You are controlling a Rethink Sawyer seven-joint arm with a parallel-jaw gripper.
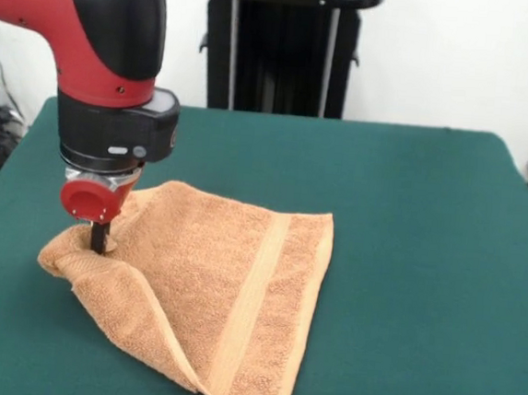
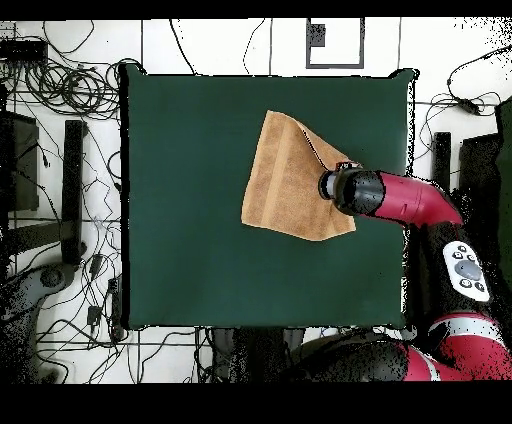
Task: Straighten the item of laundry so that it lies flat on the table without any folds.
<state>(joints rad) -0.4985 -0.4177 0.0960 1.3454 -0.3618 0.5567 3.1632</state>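
Dark green felt covers the table (image 1: 409,229), with a white wall and a black stand behind it. From the front, the towel (image 1: 228,296) is a light orange-tan terry cloth lying left of the table's middle and reaching to the near edge of the picture. It is not flat: its left side is doubled over into a thick rolled fold, and the left corner bunches up into a small hump. One paler woven band runs lengthwise near its right edge. The gripper (image 1: 100,237) comes straight down under the red and black arm — its dark tip is set into the bunched left corner, touching the cloth. Whether the fingers are spread or pinched on the towel cannot be told, as cloth and the wrist hide them.

From overhead, the towel (image 2: 285,185) shows as an uneven four-sided shape right of the table's (image 2: 200,250) middle, with a dark crease along its right side. The gripper (image 2: 333,187) sits over the towel's right edge, the arm reaching in from the right.
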